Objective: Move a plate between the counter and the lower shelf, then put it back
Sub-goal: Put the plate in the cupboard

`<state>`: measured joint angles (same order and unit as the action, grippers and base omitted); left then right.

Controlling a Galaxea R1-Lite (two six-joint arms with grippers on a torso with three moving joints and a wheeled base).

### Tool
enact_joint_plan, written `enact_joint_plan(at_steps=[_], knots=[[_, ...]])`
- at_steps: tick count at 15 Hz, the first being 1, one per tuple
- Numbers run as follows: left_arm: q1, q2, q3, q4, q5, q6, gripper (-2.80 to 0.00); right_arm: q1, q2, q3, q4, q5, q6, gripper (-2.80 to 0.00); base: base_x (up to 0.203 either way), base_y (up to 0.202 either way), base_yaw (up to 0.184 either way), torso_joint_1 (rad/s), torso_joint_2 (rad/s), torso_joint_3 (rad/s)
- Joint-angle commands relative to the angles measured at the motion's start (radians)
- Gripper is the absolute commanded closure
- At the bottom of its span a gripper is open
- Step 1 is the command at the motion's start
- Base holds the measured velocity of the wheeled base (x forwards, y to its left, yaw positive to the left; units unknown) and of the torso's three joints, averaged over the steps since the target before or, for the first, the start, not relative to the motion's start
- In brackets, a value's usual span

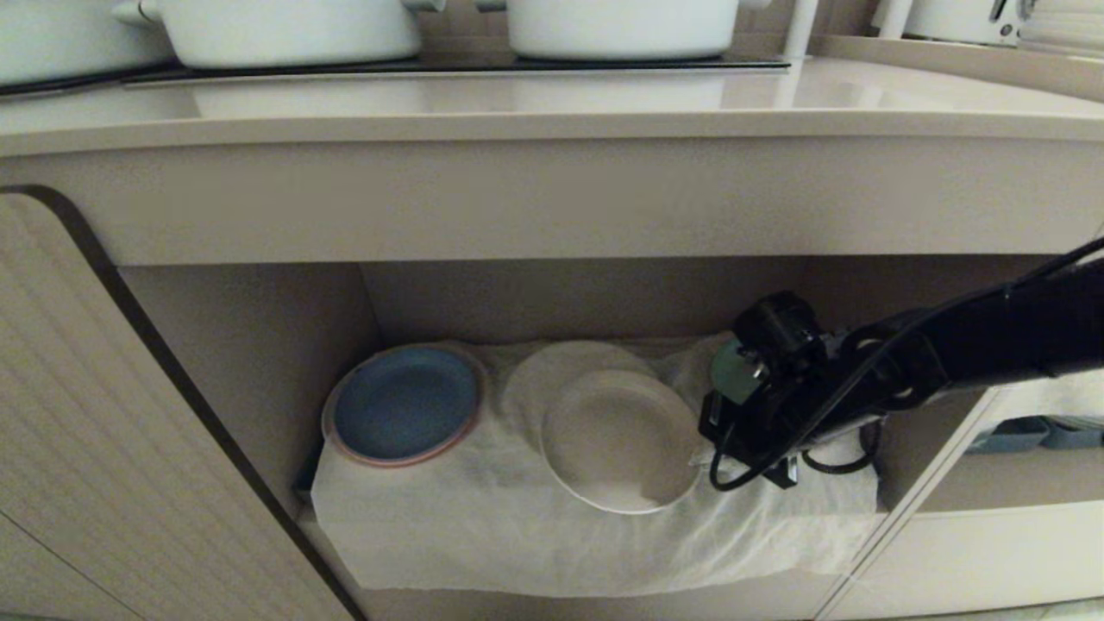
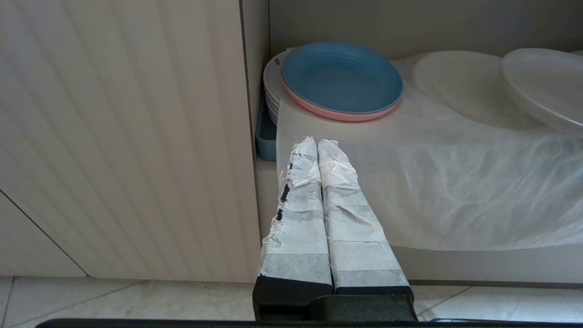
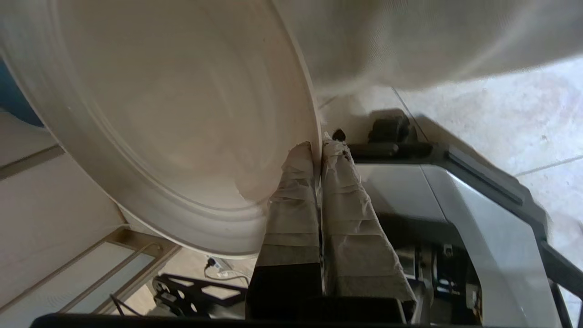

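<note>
White cloth (image 1: 483, 526) (wrinkled) drapes the lower shelf (image 1: 259, 345) under the counter (image 1: 552, 112).

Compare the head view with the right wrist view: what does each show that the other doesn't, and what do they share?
Only the head view shows the counter with white pots, the lower shelf, the whole of a blue plate and a second pale plate lying behind. Only the right wrist view shows the taped fingers pinching the rim, the robot's base and the tiled floor. Both show the plate held at its edge by the right gripper, tilted above the cloth.
</note>
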<state>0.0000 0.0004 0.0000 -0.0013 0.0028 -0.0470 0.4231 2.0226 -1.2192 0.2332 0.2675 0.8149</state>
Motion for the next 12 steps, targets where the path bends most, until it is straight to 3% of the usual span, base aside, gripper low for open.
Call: enact_joint_plan(at_steps=[1,12], knots=[[0.0,0.0,0.0,0.0,0.0,-0.001,0.0,0.002,0.036,-0.029,0.001,-0.001,0.004,0.0,0.0,0.0,0.0,0.0,0.0,0.0],[0.0,0.0,0.0,0.0,0.0,-0.001,0.0,0.057,0.158,-0.19,0.005,-0.072,0.137,0.0,0.0,0.0,0.0,0.0,0.0,0.0]])
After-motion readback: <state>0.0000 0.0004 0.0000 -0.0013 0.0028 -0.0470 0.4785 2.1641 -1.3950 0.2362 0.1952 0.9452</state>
